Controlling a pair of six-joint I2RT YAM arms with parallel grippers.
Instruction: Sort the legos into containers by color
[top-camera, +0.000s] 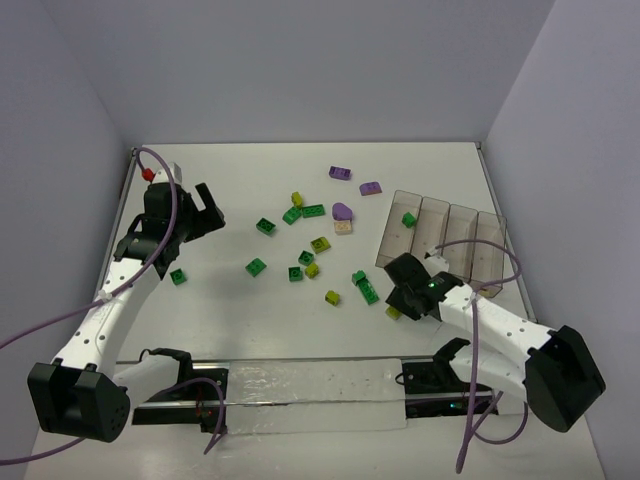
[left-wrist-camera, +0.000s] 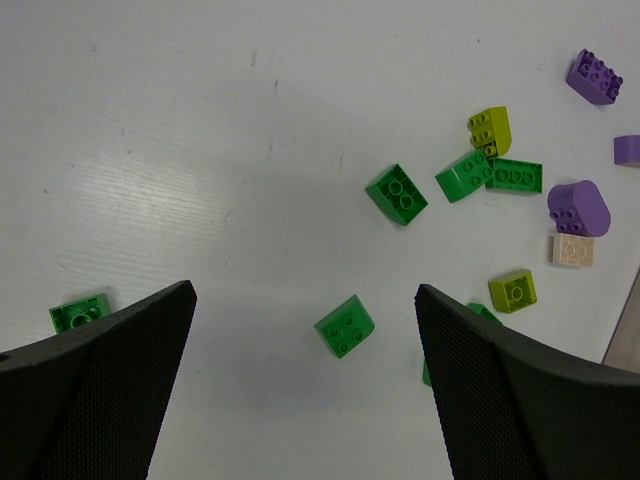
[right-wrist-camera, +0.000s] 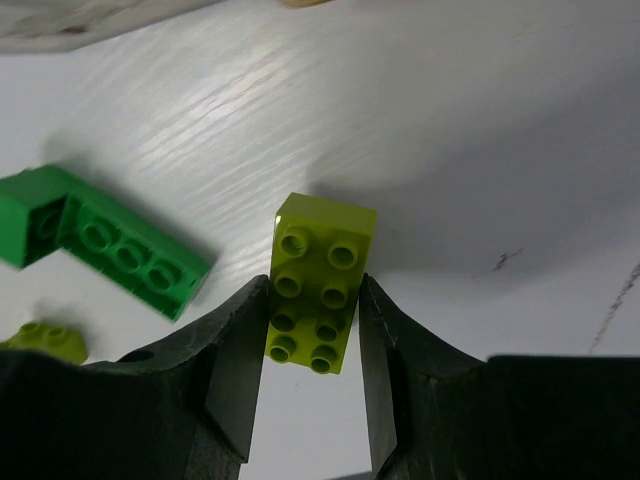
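Shows right claw pinching a yellow-green lego by its smooth long sides, likely light, rigid, slippery; left claw spread wide.

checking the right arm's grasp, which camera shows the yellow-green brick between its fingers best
The right wrist view: the yellow-green brick sits mid-frame, studs facing the camera, flanked on both long sides by the fingers of the right gripper. The top external view shows only a sliver of it beside the gripper. The left wrist view does not show it.
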